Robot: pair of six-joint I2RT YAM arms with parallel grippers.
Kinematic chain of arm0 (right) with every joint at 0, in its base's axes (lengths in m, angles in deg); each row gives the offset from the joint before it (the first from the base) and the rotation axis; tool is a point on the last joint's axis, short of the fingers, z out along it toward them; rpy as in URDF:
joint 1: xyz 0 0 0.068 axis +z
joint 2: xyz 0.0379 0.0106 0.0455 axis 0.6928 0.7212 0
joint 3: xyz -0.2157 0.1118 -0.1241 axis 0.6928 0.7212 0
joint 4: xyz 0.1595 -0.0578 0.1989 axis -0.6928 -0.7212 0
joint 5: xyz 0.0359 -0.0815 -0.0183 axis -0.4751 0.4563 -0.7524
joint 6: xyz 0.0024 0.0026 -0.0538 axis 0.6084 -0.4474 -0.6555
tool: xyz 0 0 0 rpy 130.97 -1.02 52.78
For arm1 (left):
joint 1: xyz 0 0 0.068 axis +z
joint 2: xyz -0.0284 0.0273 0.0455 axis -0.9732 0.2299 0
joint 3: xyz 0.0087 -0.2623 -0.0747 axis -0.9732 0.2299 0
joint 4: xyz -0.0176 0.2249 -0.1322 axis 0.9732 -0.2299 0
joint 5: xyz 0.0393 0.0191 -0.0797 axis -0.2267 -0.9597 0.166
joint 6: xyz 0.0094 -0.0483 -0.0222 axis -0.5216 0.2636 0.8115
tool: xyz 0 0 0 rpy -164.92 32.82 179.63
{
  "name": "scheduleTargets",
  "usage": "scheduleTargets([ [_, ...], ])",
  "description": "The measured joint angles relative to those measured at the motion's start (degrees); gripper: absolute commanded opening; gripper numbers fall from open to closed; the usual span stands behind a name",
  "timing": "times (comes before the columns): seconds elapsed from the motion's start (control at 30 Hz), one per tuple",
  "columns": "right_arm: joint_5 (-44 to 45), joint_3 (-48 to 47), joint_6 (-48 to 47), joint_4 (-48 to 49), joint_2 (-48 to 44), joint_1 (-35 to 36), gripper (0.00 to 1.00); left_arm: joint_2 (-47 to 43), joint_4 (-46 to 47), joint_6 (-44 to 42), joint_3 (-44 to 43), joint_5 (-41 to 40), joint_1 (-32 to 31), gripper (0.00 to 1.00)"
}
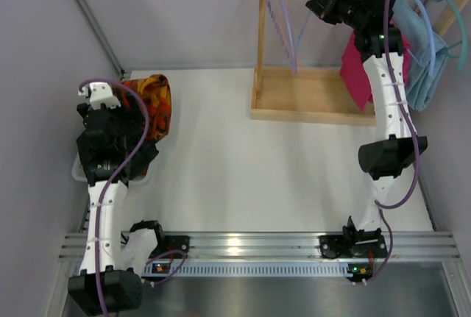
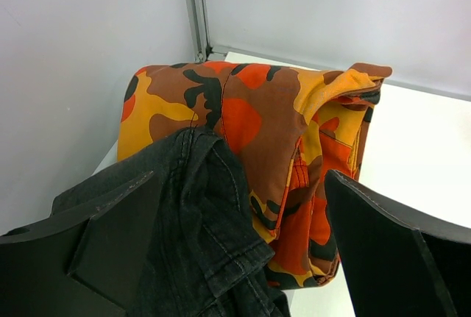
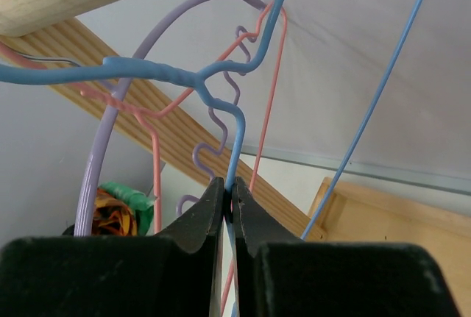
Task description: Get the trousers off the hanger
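Well over on the left, the left gripper (image 2: 239, 184) hangs above a heap of clothes at the table's back left corner, its two black fingers (image 2: 110, 236) spread wide apart and holding nothing. Between and below them lies a crumpled black denim garment (image 2: 199, 221). Touching it on the far side are the orange camouflage-print trousers (image 2: 257, 111), bunched up on no hanger. Further right stands the pale wooden rack (image 1: 309, 107). At its top the right gripper (image 3: 229, 199) has its fingers pinched together on the thin blue wire hanger (image 3: 147, 70), among lilac and pink ones. A magenta cloth (image 1: 357, 74) and a light blue cloth (image 1: 423, 67) hang there; whether either hangs from that hanger cannot be told.
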Motion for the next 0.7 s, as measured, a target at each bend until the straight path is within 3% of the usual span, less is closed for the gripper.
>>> scheduleTargets([
  [0.27, 1.9, 0.0, 0.6, -0.8, 0.8, 0.1, 0.07, -0.3, -0.6, 0.0, 0.0, 0.0, 0.0, 0.98],
  [0.43, 2.2, 0.0, 0.2, -0.9, 0.8, 0.4, 0.04, -0.3, -0.9, 0.0, 0.0, 0.0, 0.0, 0.98],
  [0.53, 2.0, 0.0, -0.5, -0.8, 0.8, 0.8, 0.08, -0.3, -0.9, 0.0, 0.0, 0.0, 0.0, 0.98],
  [0.57, 1.9, 0.0, -0.7, -0.8, 0.8, 0.9, 0.1, -0.3, -0.9, 0.0, 0.0, 0.0, 0.0, 0.98],
  [0.63, 1.5, 0.0, -1.1, -0.9, 0.8, 1.2, 0.31, -0.3, -1.0, 0.0, 0.0, 0.0, 0.0, 0.98],
  [0.7, 0.8, 0.1, -1.8, -1.7, 0.8, 1.9, 0.43, -0.3, -1.1, 0.0, 0.0, 0.0, 0.0, 0.98],
])
